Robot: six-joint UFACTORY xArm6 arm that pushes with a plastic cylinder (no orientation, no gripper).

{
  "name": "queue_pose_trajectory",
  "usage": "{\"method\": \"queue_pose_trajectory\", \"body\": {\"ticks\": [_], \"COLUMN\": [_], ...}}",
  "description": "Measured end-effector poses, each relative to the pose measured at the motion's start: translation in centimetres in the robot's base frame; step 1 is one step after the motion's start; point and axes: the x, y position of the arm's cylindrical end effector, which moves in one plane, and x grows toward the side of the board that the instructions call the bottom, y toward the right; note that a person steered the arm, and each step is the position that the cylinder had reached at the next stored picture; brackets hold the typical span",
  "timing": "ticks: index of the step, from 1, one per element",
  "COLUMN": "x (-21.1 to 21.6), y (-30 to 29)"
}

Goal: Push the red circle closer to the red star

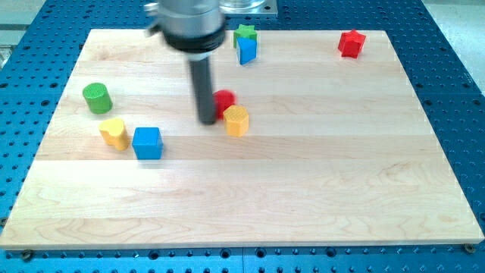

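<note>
The red circle (225, 100) lies near the middle of the wooden board, partly hidden by my rod. My tip (208, 120) is on the board just left of the red circle, touching or nearly touching it. The red star (351, 42) sits at the view's top right, far from the red circle. A yellow hexagon-like block (237, 120) lies directly below and right of the red circle, touching it or very close.
A green star (245, 32) and a blue block (247, 49) sit at the top centre. A green cylinder (97, 98), a yellow block (114, 132) and a blue cube (148, 142) lie at the left. The board (303, 189) rests on a blue perforated table.
</note>
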Motion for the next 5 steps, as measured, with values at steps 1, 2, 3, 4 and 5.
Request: {"method": "queue_pose_trajectory", "body": {"ticks": [1, 2, 3, 4, 5], "x": [-5.5, -8.1, -12.1, -12.1, -12.7], "y": [9.9, 15.6, 18.5, 17.6, 15.8]}}
